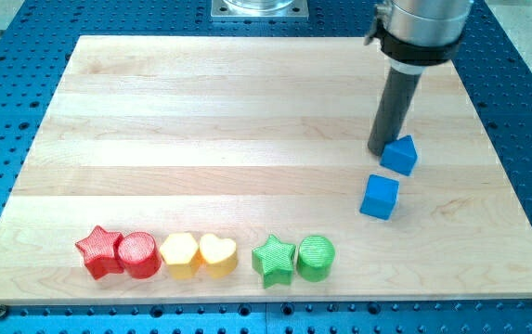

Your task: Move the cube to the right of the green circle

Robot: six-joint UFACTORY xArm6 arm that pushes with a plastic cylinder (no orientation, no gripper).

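A blue cube (380, 196) lies on the wooden board (201, 111) at the view's right, above and to the right of the green circle (316, 257). The green circle is the rightmost block of a row near the view's bottom edge. My tip (379, 149) is the lower end of the dark rod, just above the cube and touching the left side of a blue house-shaped block (400, 154). A small gap separates my tip from the cube.
The bottom row runs from left to right: a red star (99, 251), a red circle (138, 255), a yellow block (180, 254), a yellow heart (218, 254), a green star (274, 260). The board's right edge lies beyond the blue blocks.
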